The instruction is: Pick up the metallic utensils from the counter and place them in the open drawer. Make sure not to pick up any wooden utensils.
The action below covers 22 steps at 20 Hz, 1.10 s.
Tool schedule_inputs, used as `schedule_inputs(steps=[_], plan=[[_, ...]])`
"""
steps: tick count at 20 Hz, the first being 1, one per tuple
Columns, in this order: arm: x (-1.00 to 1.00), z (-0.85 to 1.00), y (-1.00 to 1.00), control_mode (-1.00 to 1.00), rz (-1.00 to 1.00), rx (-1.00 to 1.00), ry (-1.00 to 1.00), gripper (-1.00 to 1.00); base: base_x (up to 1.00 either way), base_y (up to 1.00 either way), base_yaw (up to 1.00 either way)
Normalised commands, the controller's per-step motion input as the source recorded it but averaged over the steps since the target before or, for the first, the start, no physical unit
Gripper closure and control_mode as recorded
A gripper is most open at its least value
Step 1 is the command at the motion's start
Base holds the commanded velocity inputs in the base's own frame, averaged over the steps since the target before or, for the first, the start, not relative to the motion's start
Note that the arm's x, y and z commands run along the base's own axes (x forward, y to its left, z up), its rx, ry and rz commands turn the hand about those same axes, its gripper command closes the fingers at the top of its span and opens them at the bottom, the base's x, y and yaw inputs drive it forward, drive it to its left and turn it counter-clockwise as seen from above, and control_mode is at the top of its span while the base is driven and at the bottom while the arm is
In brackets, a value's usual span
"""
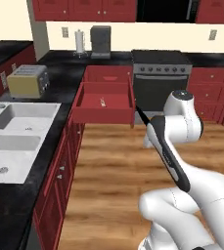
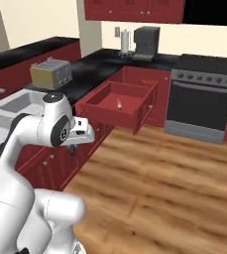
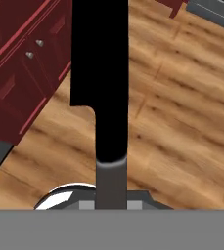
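The knife (image 3: pixel 100 73) is clamped by its handle in the gripper (image 3: pixel 111 195), its long blade pointing straight out from the fingers over the wood floor, and the open drawer (image 1: pixel 103 113) waits ahead and off to the left.

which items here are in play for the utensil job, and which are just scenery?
In play:
- knife, held in the gripper
- open drawer, small pale utensil already inside

Scenery:
- counter
- toaster
- sink
- oven
- paper towel roll
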Motion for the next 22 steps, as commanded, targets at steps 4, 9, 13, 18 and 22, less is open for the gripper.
schedule_inputs(steps=[4, 9, 13, 18, 22], plan=[[0.0, 0.0, 0.0, 1.0, 0.0, 0.0, 0.0, 1.0, 1.0, -0.03, 0.08], [0.0, 0.0, 0.0, 1.0, 0.0, 0.0, 0.0, 1.0, 1.0, 0.0, 0.02], [0.0, 0.0, 0.0, 1.0, 0.0, 0.0, 0.0, 1.0, 1.0, 0.0, -0.02], [0.0, 0.0, 0.0, 1.0, 0.0, 0.0, 0.0, 1.0, 1.0, 0.08, -0.1], [0.0, 0.0, 0.0, 1.0, 0.0, 0.0, 0.0, 1.0, 1.0, 0.24, -0.11]])
